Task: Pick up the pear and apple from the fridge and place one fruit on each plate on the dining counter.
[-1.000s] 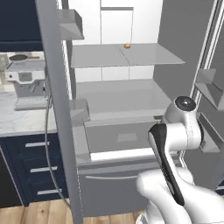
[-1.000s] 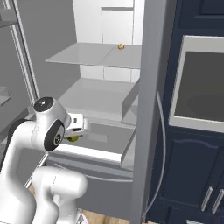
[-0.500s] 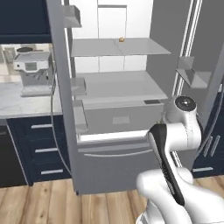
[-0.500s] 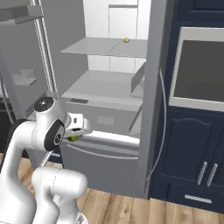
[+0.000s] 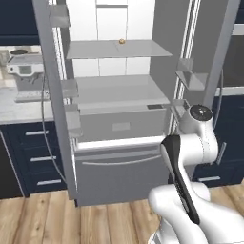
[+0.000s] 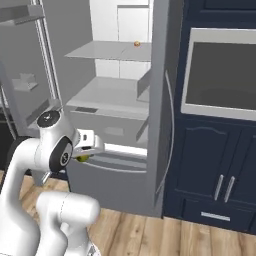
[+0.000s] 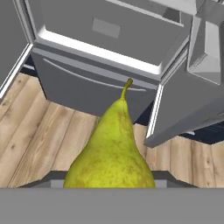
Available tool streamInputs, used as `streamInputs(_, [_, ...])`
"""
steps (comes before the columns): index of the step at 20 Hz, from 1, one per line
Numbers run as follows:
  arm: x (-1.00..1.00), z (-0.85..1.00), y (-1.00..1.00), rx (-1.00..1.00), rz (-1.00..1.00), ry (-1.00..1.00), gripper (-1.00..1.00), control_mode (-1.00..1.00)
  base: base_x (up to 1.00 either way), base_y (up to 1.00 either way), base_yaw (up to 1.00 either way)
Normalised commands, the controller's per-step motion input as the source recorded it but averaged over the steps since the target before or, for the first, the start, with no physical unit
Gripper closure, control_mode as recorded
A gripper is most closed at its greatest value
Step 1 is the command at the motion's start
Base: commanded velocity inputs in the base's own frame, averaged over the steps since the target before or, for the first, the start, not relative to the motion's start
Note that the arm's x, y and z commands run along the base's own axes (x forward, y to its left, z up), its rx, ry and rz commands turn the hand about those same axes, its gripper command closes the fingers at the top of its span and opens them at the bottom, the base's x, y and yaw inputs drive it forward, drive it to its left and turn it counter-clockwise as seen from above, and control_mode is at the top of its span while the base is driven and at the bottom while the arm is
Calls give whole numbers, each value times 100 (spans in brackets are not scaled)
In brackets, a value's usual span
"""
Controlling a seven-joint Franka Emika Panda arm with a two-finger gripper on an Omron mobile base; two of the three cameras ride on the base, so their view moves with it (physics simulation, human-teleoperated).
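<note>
A yellow-green pear (image 7: 111, 153) with its stem up sits in my gripper (image 7: 111, 177), which is shut on it. From the right base camera the pear (image 6: 81, 158) peeks out under the gripper (image 6: 88, 150), held low in front of the fridge (image 6: 115, 100). The grey fridge (image 5: 119, 95) stands with both doors open, its white interior and grey shelves showing, and its lower drawer (image 7: 87, 83) shut. The apple is on the upper fridge shelf; the plates and the dining counter are out of view.
The tiny tan-orange apple (image 5: 122, 41) lies on the upper shelf. The open fridge doors (image 5: 52, 95) (image 6: 30, 75) flank the arm. A coffee machine (image 5: 24, 71) stands on the left marble counter. A wall oven (image 6: 220, 75) and navy cabinets are at right. Wooden floor (image 7: 39, 127) lies below.
The whole picture has shifted: the base has backed away from the fridge, which now looks smaller and farther. The pear stays in the shut gripper.
</note>
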Motion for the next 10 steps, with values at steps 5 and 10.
streamInputs(5, [0, 0, 0, 0, 0, 0, 100, 100, -62, -70, -5])
streamInputs(10, [0, 0, 0, 0, 0, 0, 100, 100, -32, -75, -6])
